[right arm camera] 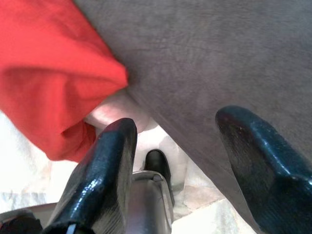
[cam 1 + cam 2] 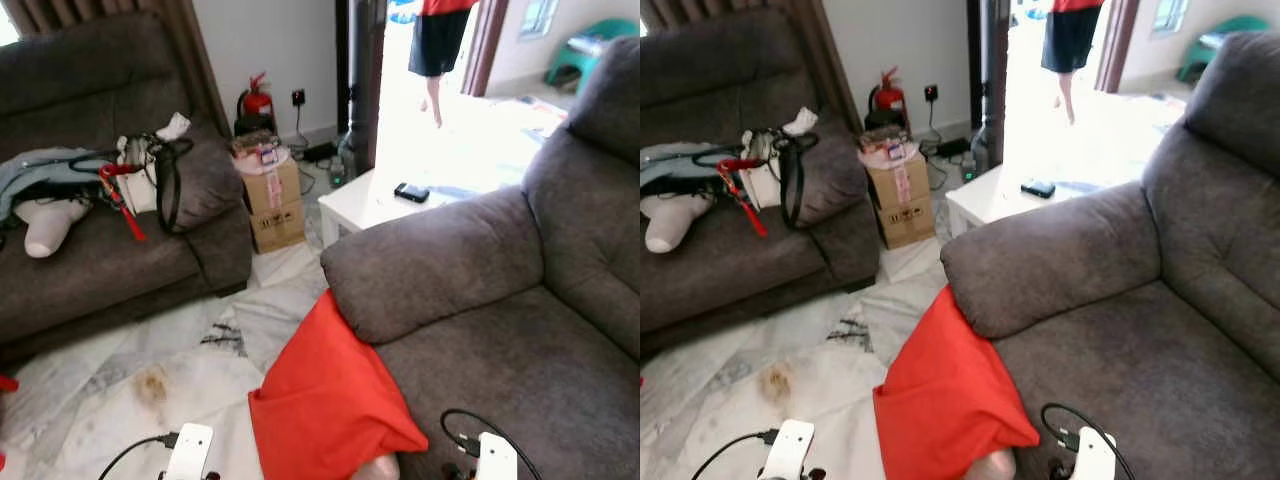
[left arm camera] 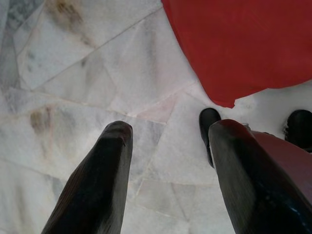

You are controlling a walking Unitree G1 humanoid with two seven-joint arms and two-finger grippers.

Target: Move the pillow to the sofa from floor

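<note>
Left eye view: red pillow (image 2: 325, 400) on marble floor (image 2: 120, 380), leaning against grey sofa (image 2: 500, 330) front edge (under its armrest); left wrist view: left gripper (image 3: 168, 141) spread wide, empty, above floor; right wrist view: right gripper (image 1: 178, 134) wide apart, empty, at pillow corner.

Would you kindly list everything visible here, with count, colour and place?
pillow: one, red, on the floor leaning against the near sofa's front.
sofa: one, grey, on the right, nearest the robot.
second sofa: one, grey, at the left, piled with clothes and straps.
cardboard boxes: two, brown, beside the second sofa.
fire extinguisher: one, red, by the wall.
small table: one, white, behind the near sofa's arm, with a dark phone.
person: one, in the doorway.
left gripper: jaws open, above the marble floor.
right gripper: jaws open, over the sofa's edge.
</note>
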